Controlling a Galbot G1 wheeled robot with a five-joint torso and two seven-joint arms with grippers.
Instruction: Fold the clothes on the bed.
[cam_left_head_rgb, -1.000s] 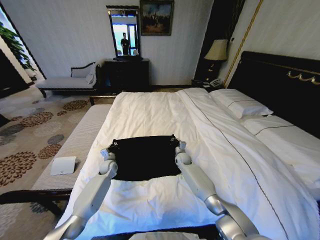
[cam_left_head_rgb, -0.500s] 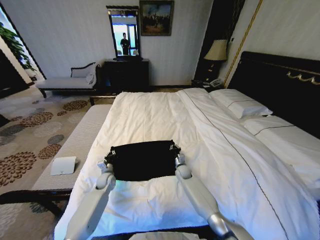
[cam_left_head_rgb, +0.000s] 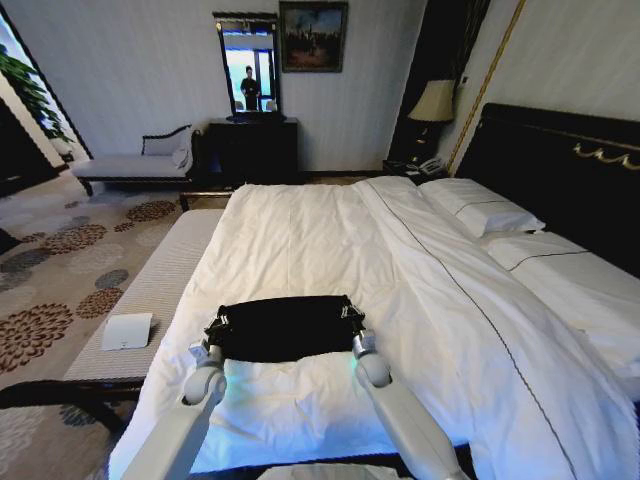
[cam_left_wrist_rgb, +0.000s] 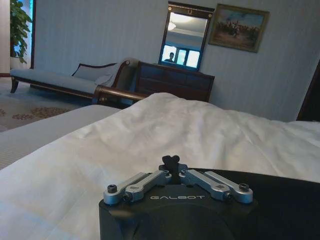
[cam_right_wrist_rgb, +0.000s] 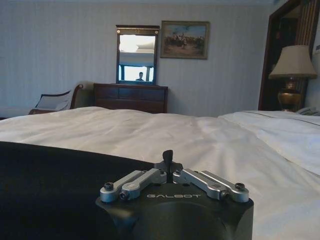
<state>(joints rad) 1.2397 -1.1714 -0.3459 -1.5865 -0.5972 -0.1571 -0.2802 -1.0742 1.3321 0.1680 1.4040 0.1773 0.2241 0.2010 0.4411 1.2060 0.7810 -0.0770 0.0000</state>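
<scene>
The clothes (cam_left_head_rgb: 285, 328), a black T-shirt, lie as a short wide band on the near part of the bed (cam_left_head_rgb: 300, 230). My left gripper (cam_left_head_rgb: 215, 324) is shut on the shirt's left far corner, and my right gripper (cam_left_head_rgb: 352, 316) is shut on its right far corner. The left wrist view has the left gripper (cam_left_wrist_rgb: 170, 163) pinched on a nub of black cloth, the shirt (cam_left_wrist_rgb: 290, 200) spreading beside it over the bed (cam_left_wrist_rgb: 175, 125). In the right wrist view the right gripper (cam_right_wrist_rgb: 168, 158) pinches black cloth too, the shirt (cam_right_wrist_rgb: 45, 180) lying alongside on the bed (cam_right_wrist_rgb: 200, 135).
A pale upholstered bench (cam_left_head_rgb: 150, 290) runs along the bed's left side with a white box (cam_left_head_rgb: 127, 330) on it. Pillows (cam_left_head_rgb: 480, 215) and a dark headboard (cam_left_head_rgb: 560, 170) are at the right. A lamp (cam_left_head_rgb: 433, 100), a dresser (cam_left_head_rgb: 253, 148) and a chaise (cam_left_head_rgb: 130, 160) stand at the far wall.
Both grippers have drawn back towards me with the shirt's far edge held between them. That edge has come over the rest of the shirt, so the black patch is shorter.
</scene>
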